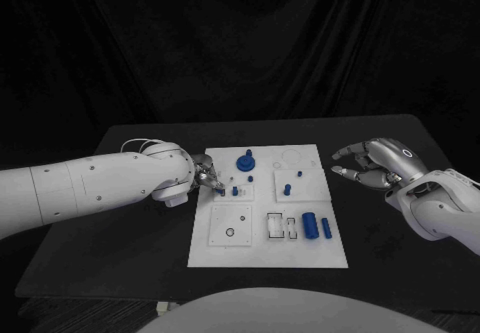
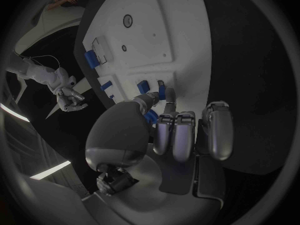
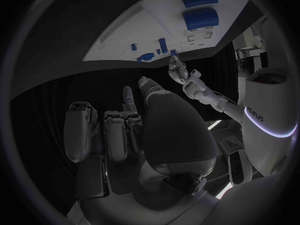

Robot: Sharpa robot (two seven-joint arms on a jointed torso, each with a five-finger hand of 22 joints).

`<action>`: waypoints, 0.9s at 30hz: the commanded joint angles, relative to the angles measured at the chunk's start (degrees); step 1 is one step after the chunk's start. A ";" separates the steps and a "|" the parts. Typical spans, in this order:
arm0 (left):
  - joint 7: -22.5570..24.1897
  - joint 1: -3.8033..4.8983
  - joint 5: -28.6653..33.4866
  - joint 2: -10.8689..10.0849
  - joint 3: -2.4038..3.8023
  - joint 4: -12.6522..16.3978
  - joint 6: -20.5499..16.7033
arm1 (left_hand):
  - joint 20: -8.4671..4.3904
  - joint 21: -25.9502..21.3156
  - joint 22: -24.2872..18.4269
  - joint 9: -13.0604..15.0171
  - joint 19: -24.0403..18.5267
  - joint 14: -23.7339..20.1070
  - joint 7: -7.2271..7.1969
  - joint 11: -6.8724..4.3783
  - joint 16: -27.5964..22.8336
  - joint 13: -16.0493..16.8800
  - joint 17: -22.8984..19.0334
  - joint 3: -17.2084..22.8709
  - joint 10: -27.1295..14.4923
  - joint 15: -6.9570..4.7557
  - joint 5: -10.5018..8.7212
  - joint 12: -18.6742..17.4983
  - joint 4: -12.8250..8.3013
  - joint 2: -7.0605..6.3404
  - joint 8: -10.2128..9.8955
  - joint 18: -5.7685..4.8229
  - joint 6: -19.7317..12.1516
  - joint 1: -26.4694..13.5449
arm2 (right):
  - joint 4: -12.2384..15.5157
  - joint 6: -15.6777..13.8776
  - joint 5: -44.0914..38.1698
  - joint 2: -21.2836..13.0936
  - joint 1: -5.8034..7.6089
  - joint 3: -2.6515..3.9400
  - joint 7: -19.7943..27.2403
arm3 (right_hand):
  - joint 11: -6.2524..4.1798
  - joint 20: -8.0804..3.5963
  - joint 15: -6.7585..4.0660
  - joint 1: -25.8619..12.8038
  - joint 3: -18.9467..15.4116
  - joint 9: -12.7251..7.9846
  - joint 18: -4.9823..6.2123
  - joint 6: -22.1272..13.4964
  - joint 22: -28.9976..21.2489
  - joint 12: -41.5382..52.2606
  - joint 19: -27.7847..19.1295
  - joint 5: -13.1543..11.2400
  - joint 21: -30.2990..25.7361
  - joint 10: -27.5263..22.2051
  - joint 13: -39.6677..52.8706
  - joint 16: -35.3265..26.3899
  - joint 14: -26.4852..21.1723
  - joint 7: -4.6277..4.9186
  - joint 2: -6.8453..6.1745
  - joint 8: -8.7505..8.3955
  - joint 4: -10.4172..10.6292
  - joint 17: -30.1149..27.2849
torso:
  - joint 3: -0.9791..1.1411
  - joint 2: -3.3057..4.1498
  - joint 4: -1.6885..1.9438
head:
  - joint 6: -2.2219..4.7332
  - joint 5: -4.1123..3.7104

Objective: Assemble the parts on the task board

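Currently my left hand (image 1: 203,175) pinches a small blue plastic peg (image 2: 161,91) at the left edge of the white task board (image 1: 300,250). I judge the peg light, rigid and slippery; grip its shank. My right hand (image 1: 372,163) hovers beside the right edge, fingers curled, holding nothing.

The white task board (image 1: 300,257) lies flat mid-table. Near its far edge there's a round blue part with a peg just behind it. Small blue pegs (image 1: 287,189) stand upright mid-board, and two blue cylinders (image 1: 311,226) lie side by side toward the right edge.
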 commanded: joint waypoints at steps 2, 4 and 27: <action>0.09 -0.33 0.04 0.01 -0.13 0.11 1.19 | -0.08 -0.28 8.55 0.09 -0.22 6.06 -0.48 -0.07 0.16 15.09 15.10 1.42 5.88 -0.03 0.29 0.21 -1.20 0.54 0.14 -0.49 -0.04 0.01 | -0.05 0.24 -0.09 0.04 -0.16 0.04 -1.00 | 0.43 0.34 0.37 -0.13 0.32 -0.14 0.11 0.38 11.37 0.15 0.71 0.35 -0.37 6.13 15.09 -0.39 5.67 -0.16 0.64 -0.35 0.00 13.87 | 0.03 0.00 0.03 | -0.01 -0.02; 0.06 -0.34 0.04 -0.01 -0.13 0.13 1.29 | -0.08 -0.38 8.50 0.15 -0.28 6.06 -0.51 -0.09 0.16 15.09 15.10 1.44 5.88 -0.03 0.29 0.21 -1.18 0.52 0.18 -0.47 0.03 -0.09 | -0.06 0.27 -0.09 0.07 -0.16 0.04 -1.03 | 0.43 0.34 0.37 -0.13 0.32 -0.14 0.11 0.38 11.37 0.15 0.71 0.35 -0.37 6.13 15.09 -0.39 5.67 -0.16 0.64 -0.35 0.00 13.87 | 0.04 -0.02 0.00 | -0.01 0.03; -0.07 -0.43 0.04 0.15 -0.13 0.50 1.49 | -0.09 -0.39 8.52 0.21 -0.27 6.06 -0.54 -0.12 0.16 15.09 15.10 1.52 5.88 -0.05 0.31 0.21 -1.22 0.50 0.19 -0.47 0.04 -0.11 | 0.12 0.36 -0.09 -0.03 -0.16 0.04 -1.20 | 0.43 0.34 0.37 -0.13 0.32 -0.14 0.11 0.38 11.37 0.15 0.71 0.35 -0.37 6.13 15.09 -0.39 5.67 -0.16 0.64 -0.35 0.00 13.87 | 0.02 -0.02 -0.04 | -0.01 -0.03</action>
